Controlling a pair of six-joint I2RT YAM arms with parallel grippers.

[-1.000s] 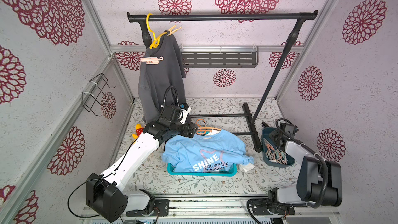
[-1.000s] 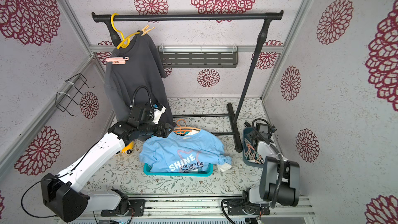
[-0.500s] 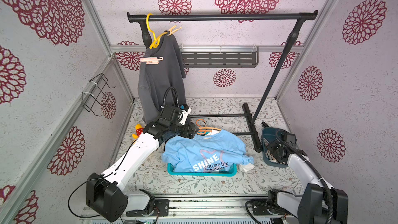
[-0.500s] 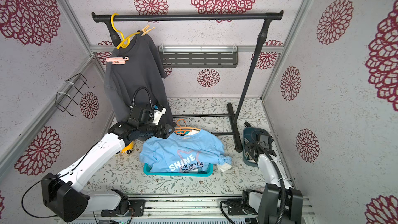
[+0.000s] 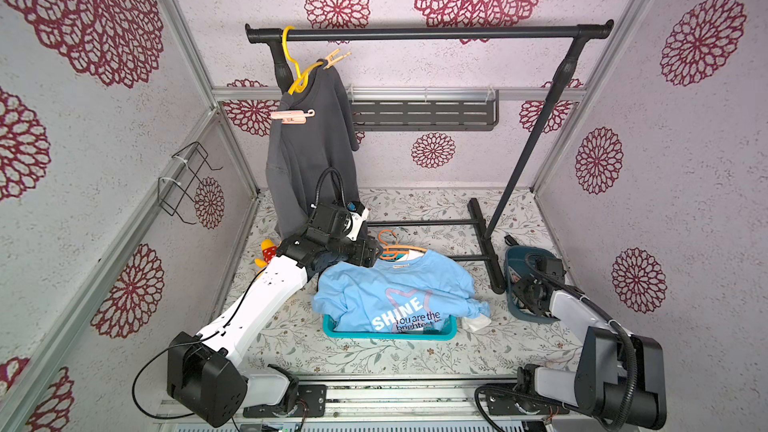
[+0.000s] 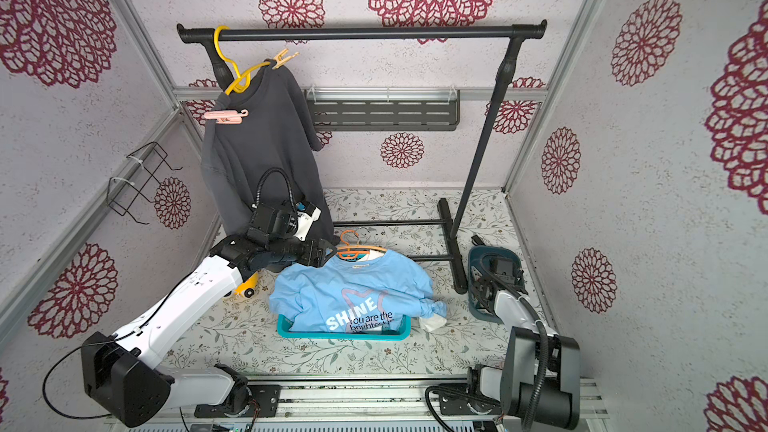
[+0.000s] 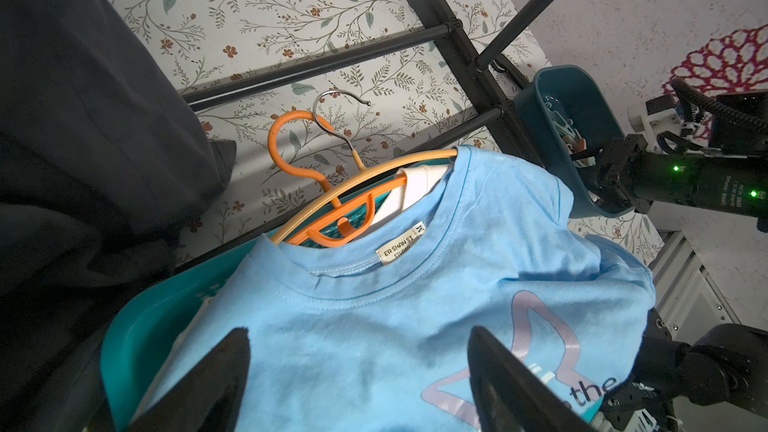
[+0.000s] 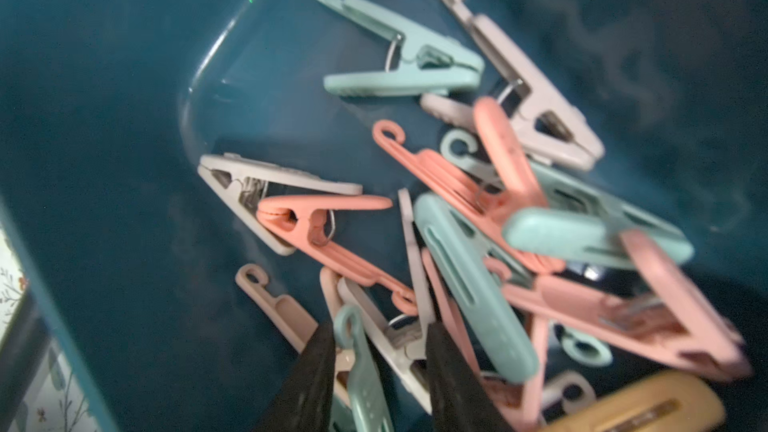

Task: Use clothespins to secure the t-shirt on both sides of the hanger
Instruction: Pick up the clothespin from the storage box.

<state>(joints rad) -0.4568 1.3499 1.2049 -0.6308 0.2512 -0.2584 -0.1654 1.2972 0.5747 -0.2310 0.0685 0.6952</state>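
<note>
One black metal rack (image 5: 432,33) of round tubes stands at the back. Two white and black arms are there, the left arm (image 5: 266,301) and the right arm (image 5: 577,313).

There are two garments. One grey sweatshirt (image 5: 307,151) of thick cloth hangs on the rack. One light blue t-shirt (image 5: 395,288) of thin cotton lies over one teal plastic basket (image 5: 390,332). One dark blue plastic bin (image 5: 515,261) with rounded corners stands near the rack's foot.

Three hangers are seen: a yellow hanger (image 5: 293,64), an orange hanger (image 7: 291,151) of plastic, and a wooden hanger (image 7: 361,168) with a steel hook.

The left gripper (image 7: 357,332) hovers over the t-shirt, jaws wide apart and empty.

The clothespins (image 8: 415,72) are smooth plastic with wire springs. More than ten lie heaped in the bin, in mint, pink and whitish. Two more are clipped on the sweatshirt. The right gripper (image 8: 380,328) is among the heap, its jaws around a mint one and a whitish one. Whether they press, one cannot tell.
</note>
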